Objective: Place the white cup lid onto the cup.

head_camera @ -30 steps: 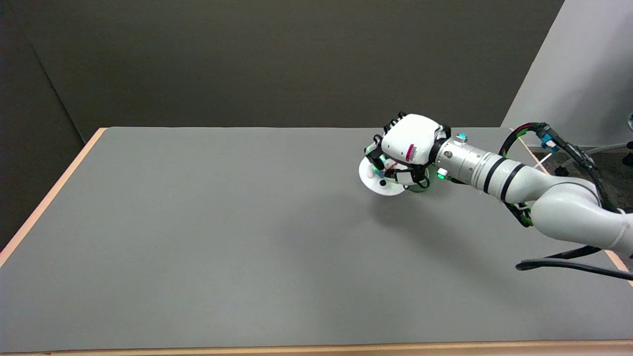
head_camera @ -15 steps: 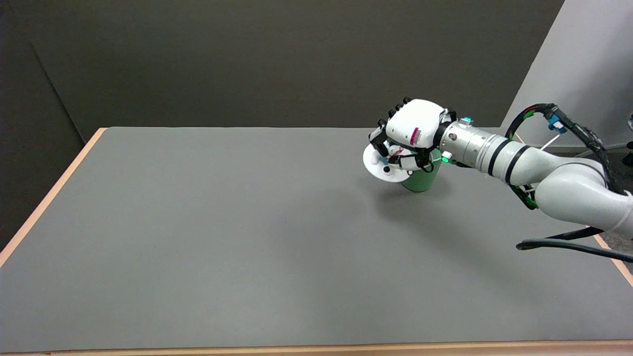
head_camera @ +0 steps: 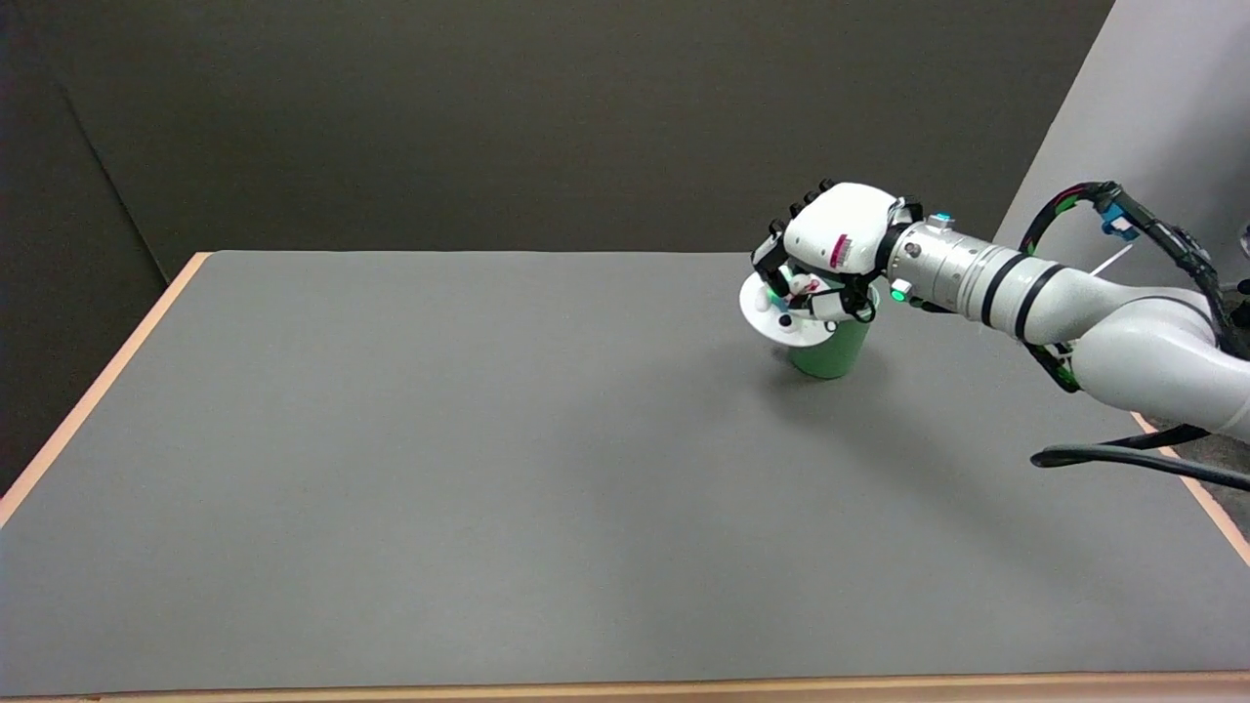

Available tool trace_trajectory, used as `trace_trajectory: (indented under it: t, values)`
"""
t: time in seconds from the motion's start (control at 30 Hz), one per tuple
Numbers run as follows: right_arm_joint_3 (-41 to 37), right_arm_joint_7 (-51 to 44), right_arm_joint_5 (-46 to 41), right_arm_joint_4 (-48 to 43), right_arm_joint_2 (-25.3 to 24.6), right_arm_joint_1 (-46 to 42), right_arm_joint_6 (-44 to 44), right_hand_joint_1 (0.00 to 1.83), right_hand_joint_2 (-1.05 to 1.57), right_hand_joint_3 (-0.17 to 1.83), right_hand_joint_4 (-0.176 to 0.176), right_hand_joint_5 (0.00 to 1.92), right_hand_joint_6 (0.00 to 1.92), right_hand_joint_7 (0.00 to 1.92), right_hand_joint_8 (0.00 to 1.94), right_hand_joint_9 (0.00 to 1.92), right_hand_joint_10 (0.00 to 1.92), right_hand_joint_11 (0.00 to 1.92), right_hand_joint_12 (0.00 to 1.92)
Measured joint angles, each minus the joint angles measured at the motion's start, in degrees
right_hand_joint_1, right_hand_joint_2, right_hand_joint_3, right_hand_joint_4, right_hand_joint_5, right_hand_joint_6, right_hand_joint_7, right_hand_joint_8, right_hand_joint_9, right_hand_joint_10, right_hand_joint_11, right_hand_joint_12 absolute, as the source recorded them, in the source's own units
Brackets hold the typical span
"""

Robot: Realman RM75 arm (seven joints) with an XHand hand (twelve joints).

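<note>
A green cup (head_camera: pixel 831 351) stands upright on the grey table (head_camera: pixel 488 469) at the back right. My right hand (head_camera: pixel 830 256) hovers over it, palm down, and holds the round white cup lid (head_camera: pixel 781 318) in its fingers. The lid is tilted and sits off to the left of the cup's mouth, overlapping its left rim. The hand and lid hide the cup's top, so I cannot tell whether the lid touches the rim.
The table's wooden edge (head_camera: pixel 98 386) runs along the left and front sides. Black cables (head_camera: pixel 1123 459) trail from the right arm near the table's right edge. A light wall panel (head_camera: pixel 1152 127) rises behind the arm.
The right hand has moved right and back with the lid. The green cup, hidden under the hand before, now shows below it.
</note>
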State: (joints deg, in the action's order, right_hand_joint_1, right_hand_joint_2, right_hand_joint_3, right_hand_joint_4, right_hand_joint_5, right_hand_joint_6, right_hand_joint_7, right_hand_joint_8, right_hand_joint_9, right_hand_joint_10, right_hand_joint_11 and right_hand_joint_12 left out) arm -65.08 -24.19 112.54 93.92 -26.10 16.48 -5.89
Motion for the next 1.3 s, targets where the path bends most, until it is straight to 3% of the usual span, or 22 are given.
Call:
trace_trajectory:
  t: [0.4, 1.3]
  values:
    - [0.9, 0.7, 0.0, -1.9, 1.2, 2.6, -0.7, 0.95, 1.07, 0.24, 0.176, 0.83, 1.23, 1.09, 0.49, 1.1, 0.46, 0.86, 1.04]
    - [12.2, 2.7, 0.0, -8.3, 2.4, 15.8, -2.5, 0.95, 1.07, 0.25, 0.176, 0.83, 1.24, 1.09, 0.49, 1.1, 0.46, 0.89, 1.01]
